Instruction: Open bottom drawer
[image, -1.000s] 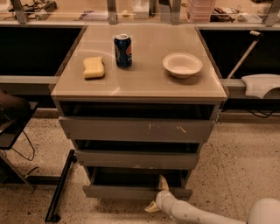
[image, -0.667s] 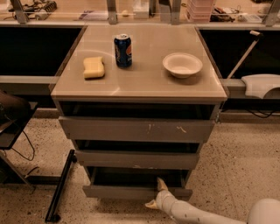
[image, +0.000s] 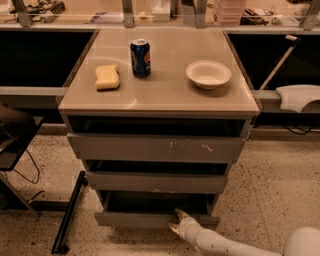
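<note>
The bottom drawer is the lowest of three in the grey cabinet, with a plain flat front and no handle. It stands pulled out a little, with a dark gap above its front panel. My gripper comes in low from the bottom right on a white arm. Its tips sit at the top edge of the bottom drawer's front, right of centre.
On the cabinet top stand a blue soda can, a yellow sponge and a white bowl. The top drawer with white scratches and the middle drawer also stand slightly out. A black bar leans at the lower left.
My gripper has shifted slightly at the bottom drawer's front edge. The drawer shows little or no movement.
</note>
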